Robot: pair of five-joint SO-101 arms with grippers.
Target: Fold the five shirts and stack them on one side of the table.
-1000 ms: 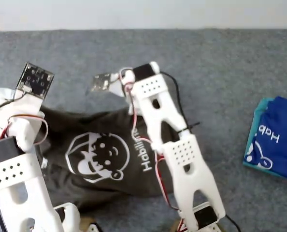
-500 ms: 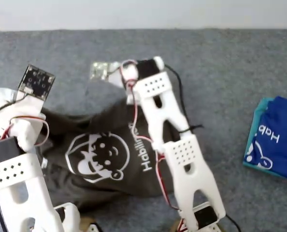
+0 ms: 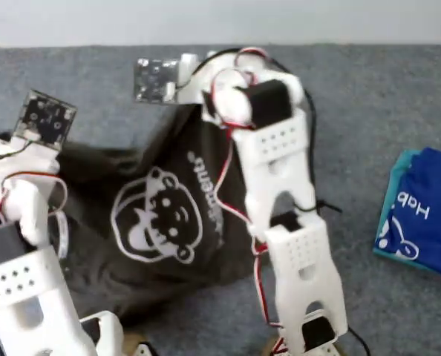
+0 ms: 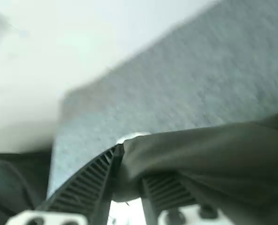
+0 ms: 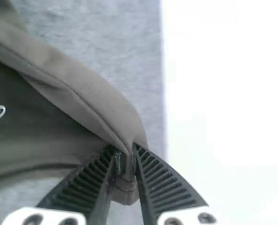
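A dark olive shirt (image 3: 161, 222) with a white cartoon print lies spread on the grey table, lifted at two corners. My right gripper (image 5: 124, 168) is shut on a fold of the shirt's edge (image 5: 83, 98), held high near the table's far side (image 3: 194, 100). Over the table's left part, my left gripper (image 4: 129, 178) is shut on another edge of the same shirt (image 4: 209, 150), with the cloth (image 3: 79, 159) draped from its fingers. A folded blue shirt (image 3: 421, 211) on top of a teal one rests at the right edge.
Grey carpet-like table surface (image 3: 354, 104) is bare between the dark shirt and the blue stack. A pale wall (image 3: 220, 22) runs along the far edge. Both white arms (image 3: 280, 193) reach over the shirt from the near side.
The right gripper has risen and moved toward the far edge, pulling the shirt's corner up and stretching the cloth. The left gripper has also lifted its corner slightly.
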